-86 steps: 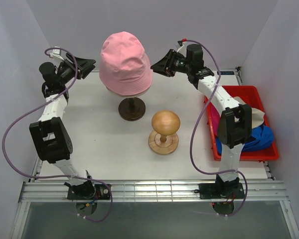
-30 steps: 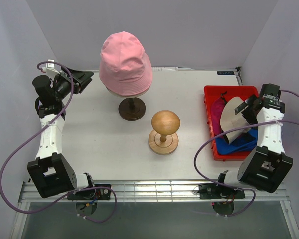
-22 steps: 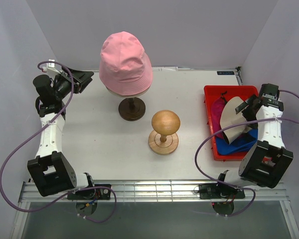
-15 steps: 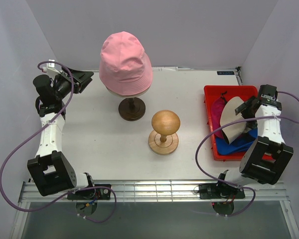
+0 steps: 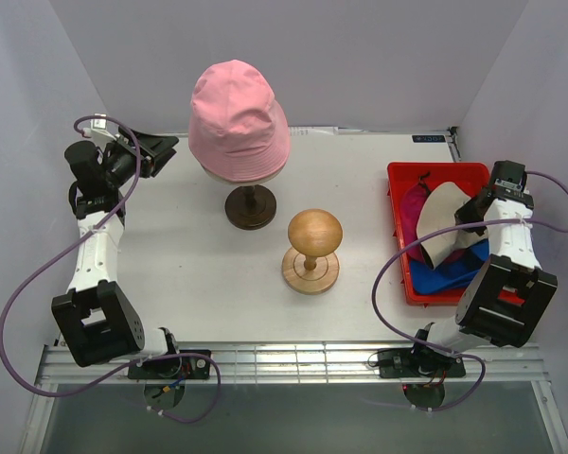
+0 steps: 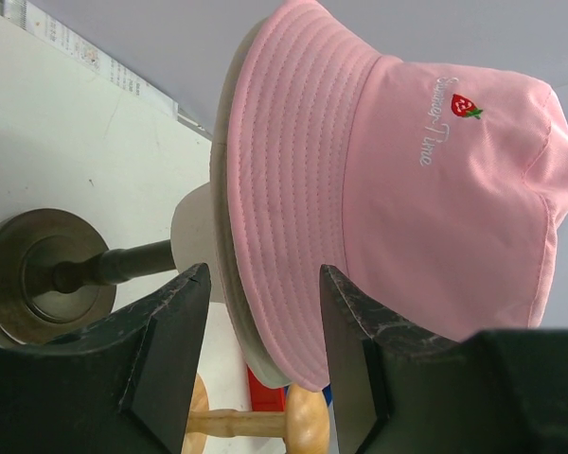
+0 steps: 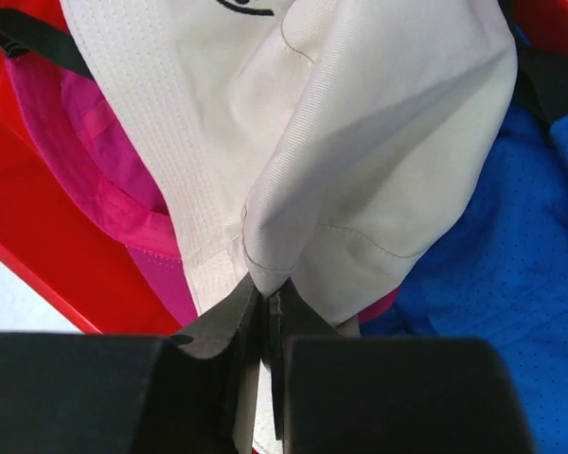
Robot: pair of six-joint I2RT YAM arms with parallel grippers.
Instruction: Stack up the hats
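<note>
Right gripper is clamped on a fold of the soft beige fabric bucket hat, which lies in the red plastic bin over the magenta fabric cap and blue fabric cap. This looks like the pickup. The next move calls for lifting it clear toward the light pink fabric bucket hat, where the left gripper hovers, jaws apart.

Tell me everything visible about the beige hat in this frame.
The beige hat is soft, cream-coloured fabric with a stitched brim and a dark mark partly in view. It is crumpled and folded, sitting in the red bin over the magenta cap and blue cap. The right claw is shut, pinching a fold of its fabric.
</note>
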